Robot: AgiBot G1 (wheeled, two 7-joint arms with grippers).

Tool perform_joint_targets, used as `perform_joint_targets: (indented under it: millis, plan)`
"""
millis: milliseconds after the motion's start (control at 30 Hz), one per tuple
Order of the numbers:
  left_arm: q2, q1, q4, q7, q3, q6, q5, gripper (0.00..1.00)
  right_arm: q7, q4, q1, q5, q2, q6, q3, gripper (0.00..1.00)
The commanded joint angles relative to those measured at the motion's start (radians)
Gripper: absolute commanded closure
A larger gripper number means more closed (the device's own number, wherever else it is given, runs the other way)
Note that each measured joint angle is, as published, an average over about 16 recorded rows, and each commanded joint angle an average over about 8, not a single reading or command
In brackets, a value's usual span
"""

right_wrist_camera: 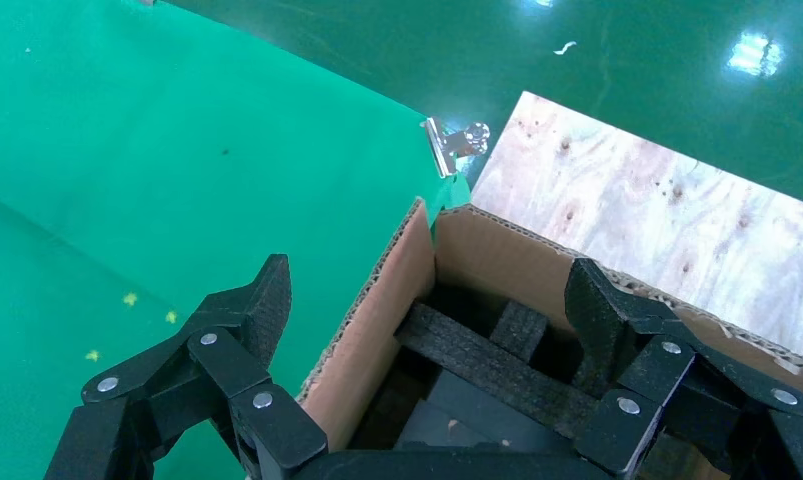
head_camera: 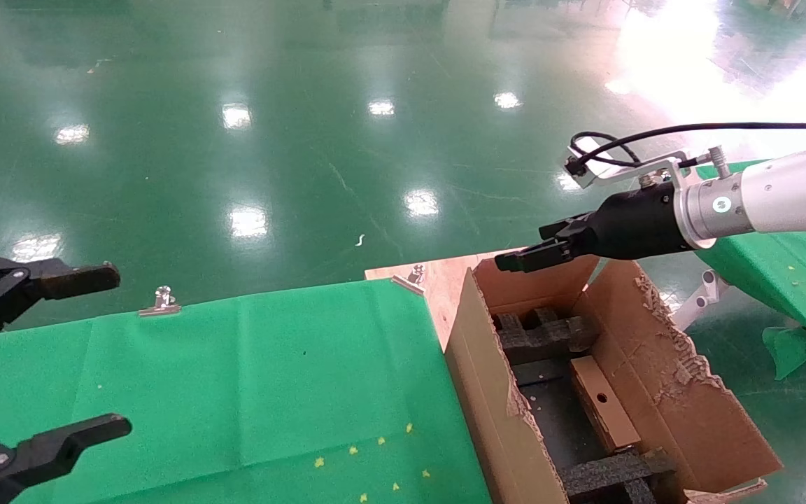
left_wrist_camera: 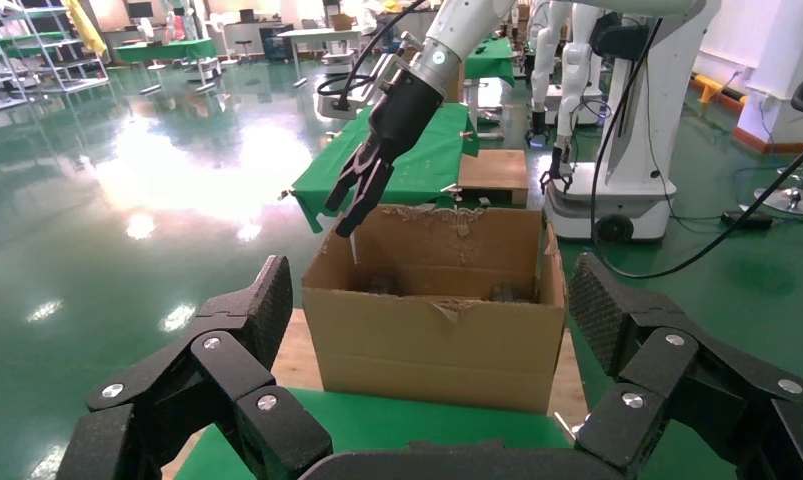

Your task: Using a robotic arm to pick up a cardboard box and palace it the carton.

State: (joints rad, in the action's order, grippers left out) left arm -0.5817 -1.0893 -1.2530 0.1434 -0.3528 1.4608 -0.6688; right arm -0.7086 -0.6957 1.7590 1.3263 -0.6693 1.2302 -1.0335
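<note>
The small cardboard box [head_camera: 602, 402], brown with a round hole, lies inside the carton [head_camera: 487, 392] among black foam inserts [head_camera: 543, 336]. The white robotic arm's black right gripper [head_camera: 515, 260] hovers above the carton's far end, open and holding nothing. In the right wrist view its spread fingers straddle the carton's corner wall [right_wrist_camera: 377, 320] and a foam bar [right_wrist_camera: 497, 365]. The left wrist view shows the carton [left_wrist_camera: 432, 340] from the side with the right gripper [left_wrist_camera: 349, 210] over it. My left gripper [head_camera: 115, 350] stands open over the green table, well apart from the carton.
A green cloth table [head_camera: 235, 378] with metal clips [head_camera: 159, 302] lies left of the carton. Bare plywood [head_camera: 445, 280] shows beyond the carton. Another green-covered table [head_camera: 781, 259] stands at the right. A second white robot [left_wrist_camera: 637, 100] stands behind on the green floor.
</note>
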Motion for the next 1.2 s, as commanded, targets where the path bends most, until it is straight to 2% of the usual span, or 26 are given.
perform_joint_targets:
  millis: [33,1200]
  plan:
    - [0.0,0.0,0.0,0.0,0.0,0.0,0.0,0.0,0.003,0.002,-0.003,0.0,-0.001,-0.001,0.002,0.0]
    - [0.0,0.0,0.0,0.0,0.0,0.0,0.0,0.0,0.312,-0.35,-0.409,-0.355,0.034,0.158,0.451,0.0]
